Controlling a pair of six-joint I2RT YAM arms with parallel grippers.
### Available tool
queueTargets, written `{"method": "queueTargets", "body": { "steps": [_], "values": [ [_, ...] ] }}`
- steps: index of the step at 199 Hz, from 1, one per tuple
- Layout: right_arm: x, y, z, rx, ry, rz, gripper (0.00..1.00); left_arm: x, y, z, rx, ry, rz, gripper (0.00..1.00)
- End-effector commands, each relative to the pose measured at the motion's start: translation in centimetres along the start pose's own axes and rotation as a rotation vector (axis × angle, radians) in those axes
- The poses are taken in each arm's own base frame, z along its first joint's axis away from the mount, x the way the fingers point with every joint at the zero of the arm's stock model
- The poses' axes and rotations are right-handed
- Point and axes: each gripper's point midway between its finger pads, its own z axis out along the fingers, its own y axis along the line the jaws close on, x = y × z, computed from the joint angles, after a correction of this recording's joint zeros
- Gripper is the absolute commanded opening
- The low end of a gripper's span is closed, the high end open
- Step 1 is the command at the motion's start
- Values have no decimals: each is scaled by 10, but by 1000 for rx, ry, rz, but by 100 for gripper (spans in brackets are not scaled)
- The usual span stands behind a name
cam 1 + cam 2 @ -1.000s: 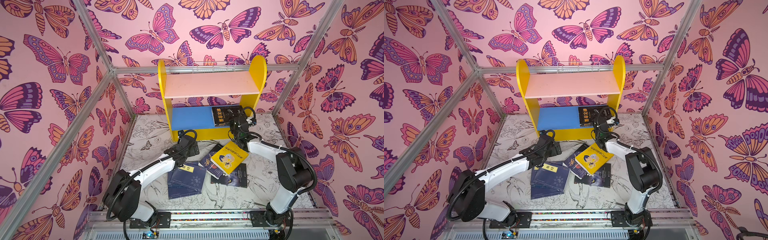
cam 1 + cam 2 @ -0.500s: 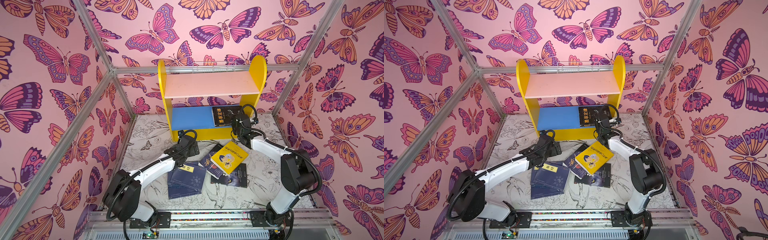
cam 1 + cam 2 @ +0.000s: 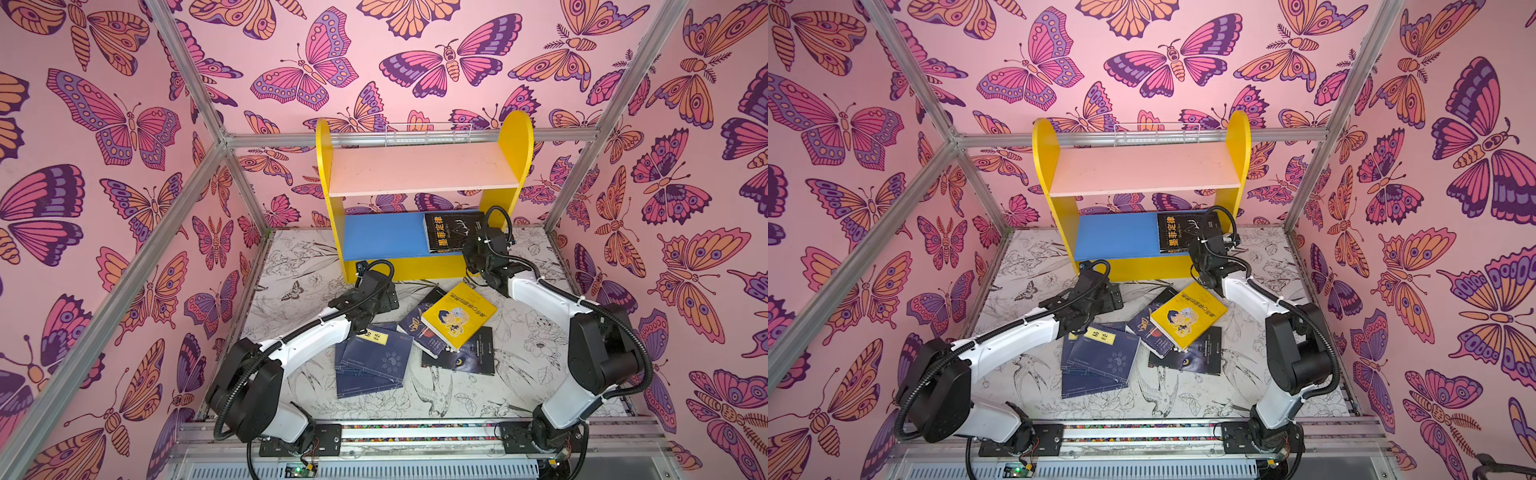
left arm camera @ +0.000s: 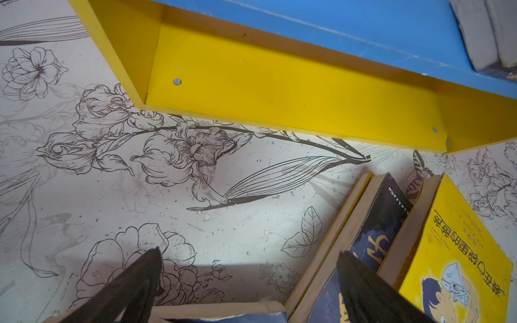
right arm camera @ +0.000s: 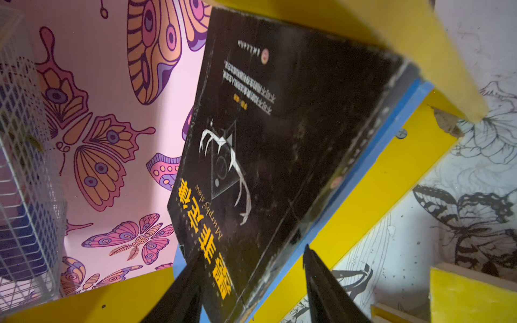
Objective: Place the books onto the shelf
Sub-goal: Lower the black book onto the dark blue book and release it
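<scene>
Pink upper board (image 3: 424,168) bare; blue lower board (image 3: 382,239) free left, black book (image 3: 453,232) blocks right.

Pink butterfly walls (image 3: 415,104), aluminium frame (image 3: 270,140), floral-print floor (image 3: 291,266)

Probably a robot lab's test booth: butterfly-print walls (image 3: 124,124) and metal bars (image 3: 187,75) are boxing in a flower-print table (image 3: 519,386), with two arms (image 3: 307,336) sitting bolted to a rail (image 3: 415,432).

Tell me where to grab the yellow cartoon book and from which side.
Grip the yellow cartoon book by its short edge toward the shelf, approaching low from the right in both top views. It lies topmost, tilted on the dark books, so that edge probably stands clear of the mat, leaving room for a lower jaw.
</scene>
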Motion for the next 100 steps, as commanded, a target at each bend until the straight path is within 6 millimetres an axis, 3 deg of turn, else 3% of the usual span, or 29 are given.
{"method": "queueTargets", "body": {
  "steps": [1, 100],
  "values": [
    [1, 21, -9, -39, 39, 8, 52, 9, 9, 3, -36, 34, 11, 99],
    [6, 33, 5, -70, 80, 48, 45, 9, 10, 3, -40, 32, 21, 99]
  ]
}}
